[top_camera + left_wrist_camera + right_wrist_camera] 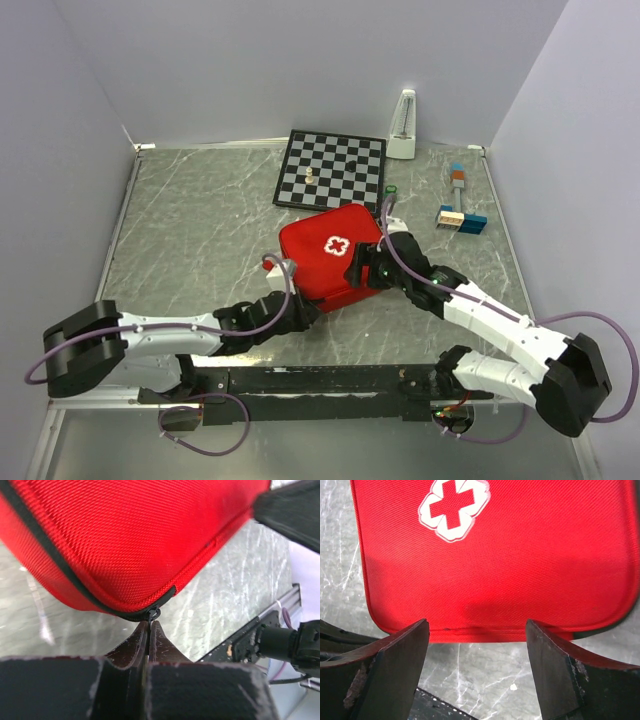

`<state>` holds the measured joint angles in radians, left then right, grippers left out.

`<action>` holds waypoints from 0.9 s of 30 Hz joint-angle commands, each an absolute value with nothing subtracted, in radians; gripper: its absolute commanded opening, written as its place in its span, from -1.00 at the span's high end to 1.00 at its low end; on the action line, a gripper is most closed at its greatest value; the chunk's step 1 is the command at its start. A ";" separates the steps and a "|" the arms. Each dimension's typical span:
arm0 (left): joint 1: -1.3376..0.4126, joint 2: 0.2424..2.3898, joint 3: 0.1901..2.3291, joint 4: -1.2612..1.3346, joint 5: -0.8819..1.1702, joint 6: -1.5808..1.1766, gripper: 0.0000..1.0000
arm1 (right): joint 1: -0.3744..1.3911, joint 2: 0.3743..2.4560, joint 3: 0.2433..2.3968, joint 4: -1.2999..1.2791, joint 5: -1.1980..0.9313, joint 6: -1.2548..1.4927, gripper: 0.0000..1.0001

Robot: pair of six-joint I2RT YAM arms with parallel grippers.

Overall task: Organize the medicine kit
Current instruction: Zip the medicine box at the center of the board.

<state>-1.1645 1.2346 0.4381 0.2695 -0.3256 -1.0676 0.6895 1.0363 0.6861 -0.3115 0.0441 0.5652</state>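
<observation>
In the middle of the worktop (190, 230) lies the red medicine kit (325, 262). It lies flat, with its white cross (336, 245) facing up. Its far corner is just beside the chessboard (332, 170), which sits at the far edge.

The left gripper (149, 625) is at the kit's near corner. Its two fingers (131, 645) are pressed together. Their tips are right at the little zip pull (153, 614), where the black zip (55, 562) ends. I cannot tell if they pinch the pull.

The right gripper (477, 630) is at the kit's right side, low over the worktop. Its fingers (395, 655) are spread wide. The edge of the kit shows between them, and they hold nothing.

A small chess piece (310, 177) stands on the chessboard. A white metronome (403, 125) stands at the far edge. Some colored blocks (460, 215) lie near the right edge, well apart from the kit.
</observation>
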 commanded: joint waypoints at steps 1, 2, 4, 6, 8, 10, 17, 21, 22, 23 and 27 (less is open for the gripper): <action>-1.158 1.154 0.385 0.167 -0.405 -1.100 0.99 | 0.693 0.986 0.678 -0.357 0.081 0.595 -0.69; -1.158 1.143 0.374 0.157 -0.408 -1.106 0.99 | 0.692 0.985 0.675 -0.360 0.081 0.604 -0.70; -1.158 1.117 0.356 0.146 -0.410 -1.112 0.98 | 0.693 0.980 0.667 -0.362 0.078 0.615 -0.72; -1.158 1.097 0.341 0.143 -0.407 -1.111 0.98 | 0.693 0.979 0.667 -0.376 0.090 0.638 -0.75; -1.158 1.094 0.337 0.146 -0.399 -1.097 0.99 | 0.693 0.976 0.669 -0.403 0.109 0.660 -0.76; -1.158 1.098 0.339 0.152 -0.388 -1.077 0.98 | 0.693 0.970 0.673 -0.448 0.141 0.689 -0.77; -1.161 1.149 0.364 0.178 -0.330 -1.014 0.98 | 0.667 0.897 0.629 -0.546 0.278 0.736 -0.74; -1.163 1.177 0.374 0.186 -0.308 -0.996 0.99 | 0.602 0.934 0.597 -0.516 0.244 0.739 -0.70; -1.163 1.180 0.379 0.187 -0.302 -0.991 0.99 | 0.572 0.939 0.577 -0.487 0.204 0.736 -0.68; -1.163 1.184 0.380 0.187 -0.299 -0.986 0.99 | 0.543 0.937 0.563 -0.460 0.158 0.739 -0.68; -1.164 1.180 0.379 0.192 -0.290 -0.971 0.99 | 0.483 0.908 0.509 -0.306 0.028 0.758 -0.58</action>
<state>-1.1618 1.1629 0.3717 0.2405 -0.3363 -1.0096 0.5369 0.9249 0.5564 -0.4278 0.1272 0.7376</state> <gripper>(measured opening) 0.028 0.815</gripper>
